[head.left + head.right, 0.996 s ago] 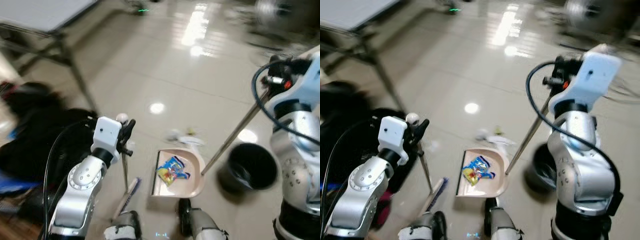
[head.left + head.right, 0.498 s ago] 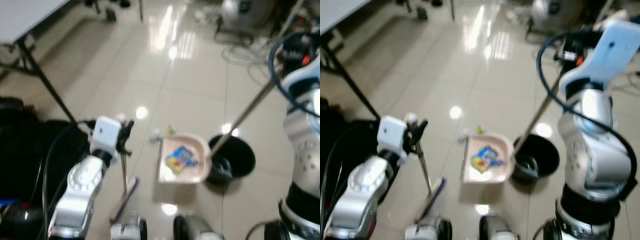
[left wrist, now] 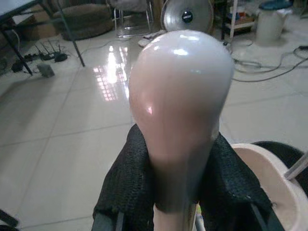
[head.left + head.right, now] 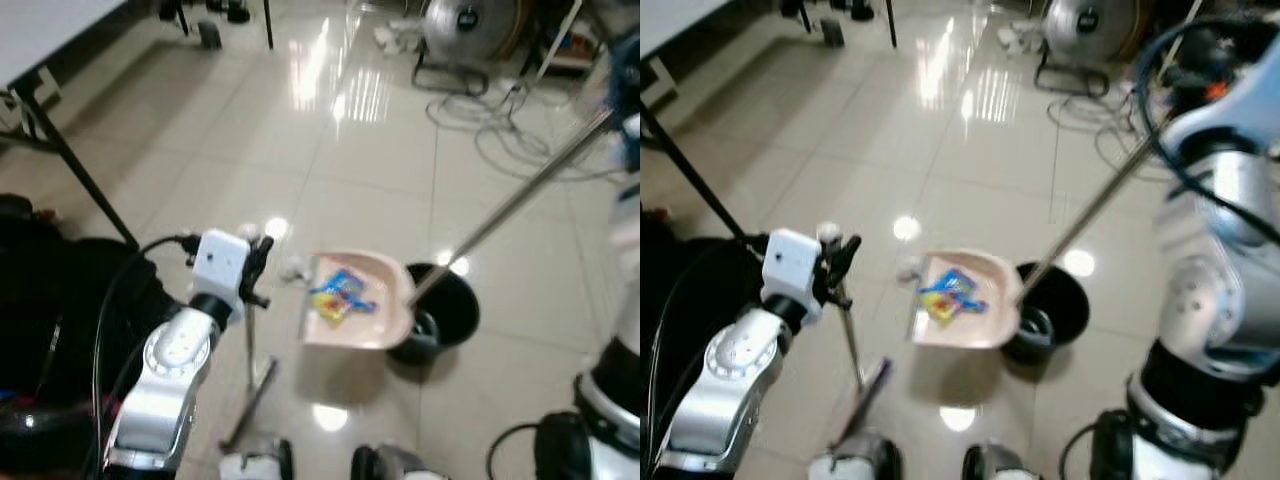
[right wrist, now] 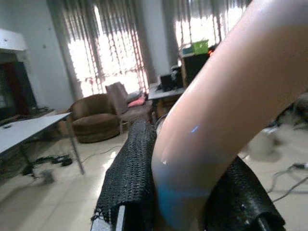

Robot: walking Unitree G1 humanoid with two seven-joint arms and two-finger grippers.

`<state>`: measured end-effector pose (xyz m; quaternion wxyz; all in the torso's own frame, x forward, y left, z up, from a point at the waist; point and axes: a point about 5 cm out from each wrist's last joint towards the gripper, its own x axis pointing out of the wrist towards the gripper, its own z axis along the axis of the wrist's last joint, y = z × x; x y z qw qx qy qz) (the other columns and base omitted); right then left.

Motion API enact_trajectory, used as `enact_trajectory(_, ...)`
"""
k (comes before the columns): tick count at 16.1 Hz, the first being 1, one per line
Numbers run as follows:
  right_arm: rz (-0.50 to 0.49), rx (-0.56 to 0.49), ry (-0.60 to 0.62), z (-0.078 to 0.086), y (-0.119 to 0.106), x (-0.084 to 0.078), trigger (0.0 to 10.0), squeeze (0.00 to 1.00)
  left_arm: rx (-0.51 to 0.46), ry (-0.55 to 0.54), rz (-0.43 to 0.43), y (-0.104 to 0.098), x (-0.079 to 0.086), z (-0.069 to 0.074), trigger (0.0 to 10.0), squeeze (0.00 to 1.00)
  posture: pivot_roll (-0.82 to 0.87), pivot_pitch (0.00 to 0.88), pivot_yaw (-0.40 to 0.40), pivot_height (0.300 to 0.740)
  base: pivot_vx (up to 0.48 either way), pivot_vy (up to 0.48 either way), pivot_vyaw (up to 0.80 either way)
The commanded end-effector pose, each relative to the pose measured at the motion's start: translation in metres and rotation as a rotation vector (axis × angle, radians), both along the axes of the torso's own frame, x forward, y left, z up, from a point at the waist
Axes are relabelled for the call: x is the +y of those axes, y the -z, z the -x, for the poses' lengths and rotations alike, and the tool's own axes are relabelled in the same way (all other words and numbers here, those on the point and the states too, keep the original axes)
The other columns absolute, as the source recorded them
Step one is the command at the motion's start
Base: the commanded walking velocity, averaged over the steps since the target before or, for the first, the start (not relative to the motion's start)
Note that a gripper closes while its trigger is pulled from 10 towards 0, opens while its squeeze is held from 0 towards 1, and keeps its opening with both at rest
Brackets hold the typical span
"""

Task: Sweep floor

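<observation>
My left gripper (image 4: 257, 266) is shut on the pale knob of the broom handle (image 3: 180, 96), its black fingers (image 3: 129, 185) on either side. The broom stick runs down to the broom head (image 4: 250, 396) on the floor by my feet. My right gripper (image 5: 187, 192) is shut on the top of the dustpan's long handle (image 4: 510, 200), raised at the right. The pink dustpan (image 4: 355, 326) holds colourful wrappers (image 4: 340, 290) and its back edge overlaps the black bin (image 4: 450, 310).
Small white litter (image 4: 291, 270) lies on the shiny tiled floor left of the dustpan. A table's black leg (image 4: 75, 170) and a dark heap (image 4: 40, 300) are on the left. A fan (image 4: 462, 20) and loose cables (image 4: 510, 135) lie beyond the bin.
The camera has swung, so the whole scene shifted. The dustpan with the wrappers has moved from beside the bin to the bin's rim. My left gripper keeps the broom.
</observation>
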<state>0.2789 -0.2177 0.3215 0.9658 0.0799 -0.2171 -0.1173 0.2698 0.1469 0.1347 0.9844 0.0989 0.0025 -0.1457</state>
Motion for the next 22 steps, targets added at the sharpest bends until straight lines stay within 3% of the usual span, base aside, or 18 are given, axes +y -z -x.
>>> enact_trajectory(1, -0.006, -0.043, -0.025, 0.003, -0.008, 0.005, 10.0, 0.00, -0.013, -0.009, -0.019, -0.003, 0.003, 0.000, 10.0, 0.00, 0.08, 0.159, 0.011, 0.740, 0.000, -0.382, 0.00)
enact_trajectory(6, -0.014, -0.046, -0.018, 0.005, -0.006, 0.003, 10.0, 0.00, -0.024, -0.002, -0.029, -0.004, 0.001, -0.001, 10.0, 0.00, 0.07, 0.156, 0.015, 0.740, 0.000, -0.371, 0.00)
enact_trajectory(9, -0.019, -0.051, -0.008, 0.006, -0.006, 0.001, 10.0, 0.00, 0.005, 0.001, 0.017, -0.005, 0.000, -0.004, 10.0, 0.00, 0.07, 0.154, 0.017, 0.740, 0.000, 0.160, 0.00)
enact_trajectory(18, -0.066, -0.052, 0.013, 0.009, -0.001, -0.003, 10.0, 0.00, -0.048, 0.018, -0.009, -0.011, -0.001, -0.006, 10.0, 0.00, 0.07, 0.143, 0.021, 0.740, 0.000, 0.053, 0.00)
enact_trajectory(22, -0.069, -0.057, 0.021, 0.012, -0.001, -0.005, 10.0, 0.00, -0.053, 0.025, -0.007, -0.012, -0.001, -0.007, 10.0, 0.00, 0.07, 0.147, 0.022, 0.740, 0.289, 0.000, -0.29)
